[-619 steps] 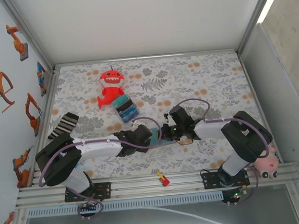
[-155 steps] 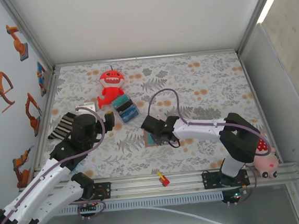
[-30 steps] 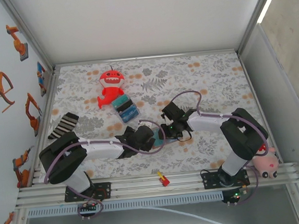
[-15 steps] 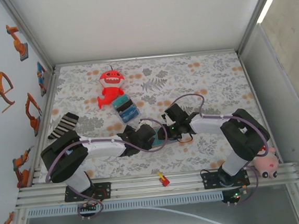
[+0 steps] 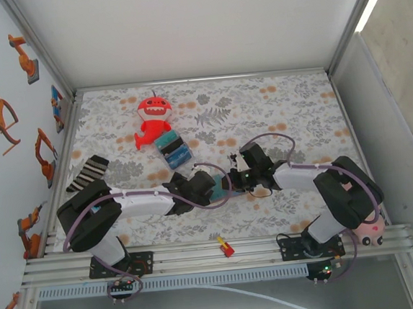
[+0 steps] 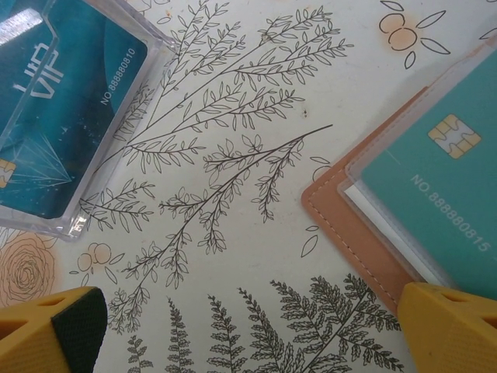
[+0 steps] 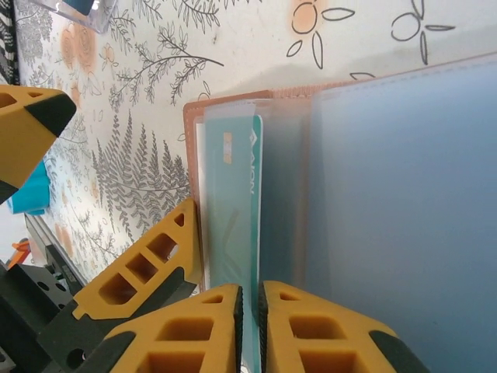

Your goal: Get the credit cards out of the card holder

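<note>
Your card holder [image 6: 353, 233] lies open on the table [image 6: 233, 155] between the two arms, with a teal card [image 7: 233, 202] in its sleeve. The right claw [image 7: 250, 294] is clenched on that card's end. The left claw [image 6: 248, 311] is released, spread wide just beside the holder.

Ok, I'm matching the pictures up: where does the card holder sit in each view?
Top external: card holder just below centre, largely covered.
Left wrist: right edge, tan corner showing.
Right wrist: centre and right, lying open.
Shared landmark: the teal card in its sleeve.
</note>
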Tool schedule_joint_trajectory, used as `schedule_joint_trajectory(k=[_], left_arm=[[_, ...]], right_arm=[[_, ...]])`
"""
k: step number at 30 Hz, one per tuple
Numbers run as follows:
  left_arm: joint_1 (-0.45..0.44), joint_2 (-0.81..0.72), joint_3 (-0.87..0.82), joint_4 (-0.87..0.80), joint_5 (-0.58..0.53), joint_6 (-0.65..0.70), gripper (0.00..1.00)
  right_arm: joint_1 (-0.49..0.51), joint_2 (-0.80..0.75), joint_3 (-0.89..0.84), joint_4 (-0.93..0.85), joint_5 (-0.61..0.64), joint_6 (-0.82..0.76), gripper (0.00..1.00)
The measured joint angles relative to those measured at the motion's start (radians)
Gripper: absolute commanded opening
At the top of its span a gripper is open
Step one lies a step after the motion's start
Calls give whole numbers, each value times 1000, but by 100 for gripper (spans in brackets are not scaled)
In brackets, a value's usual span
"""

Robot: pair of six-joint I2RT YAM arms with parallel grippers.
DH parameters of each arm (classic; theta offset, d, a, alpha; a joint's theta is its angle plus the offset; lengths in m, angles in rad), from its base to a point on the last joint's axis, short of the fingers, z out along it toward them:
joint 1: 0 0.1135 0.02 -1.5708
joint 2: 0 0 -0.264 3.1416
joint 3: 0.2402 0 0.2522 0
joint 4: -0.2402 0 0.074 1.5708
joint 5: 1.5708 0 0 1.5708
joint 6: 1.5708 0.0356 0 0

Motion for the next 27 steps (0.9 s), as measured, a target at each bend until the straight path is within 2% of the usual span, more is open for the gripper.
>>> schedule_joint_trajectory(k=[10, 19, 27], left_arm=[[0, 5, 10, -14, -6, 0, 97], [0, 5, 11, -19, -16, 0, 97], [-1, 5, 11, -19, -21, 0, 97]], right_arm=[[-13, 0, -27, 65, -26, 26, 0], [-28, 0, -32, 66, -24, 17, 0], [-37, 0, -27, -14, 7, -45, 0]])
